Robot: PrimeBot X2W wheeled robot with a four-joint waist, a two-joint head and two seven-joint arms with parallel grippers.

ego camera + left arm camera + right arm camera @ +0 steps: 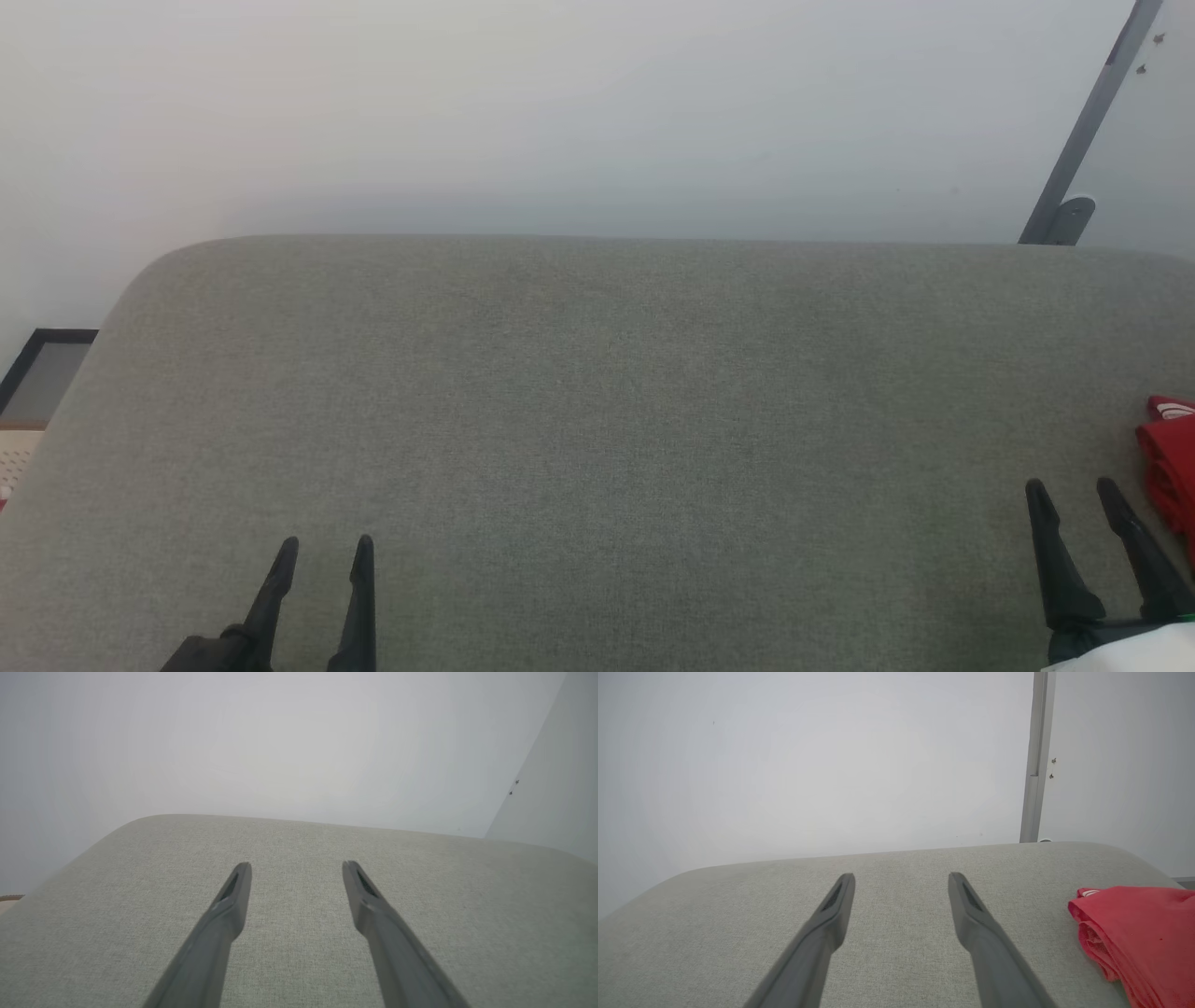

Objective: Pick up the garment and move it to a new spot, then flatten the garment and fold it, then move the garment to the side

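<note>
Left gripper (pixel 327 541) and right gripper (pixel 1071 485), both parted and empty, over the grey upholstered surface (pixel 597 420).
Each pair of dark fingers stands apart with nothing between, one at the near left, one at the near right. The garment (pixel 1167 462), a folded red stack, lies on the surface just right of the right gripper, not touching it.

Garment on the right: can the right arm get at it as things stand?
Probably yes. The right gripper is open and empty, the garment lies just to its right on the grey surface, and nothing stands between them.
</note>
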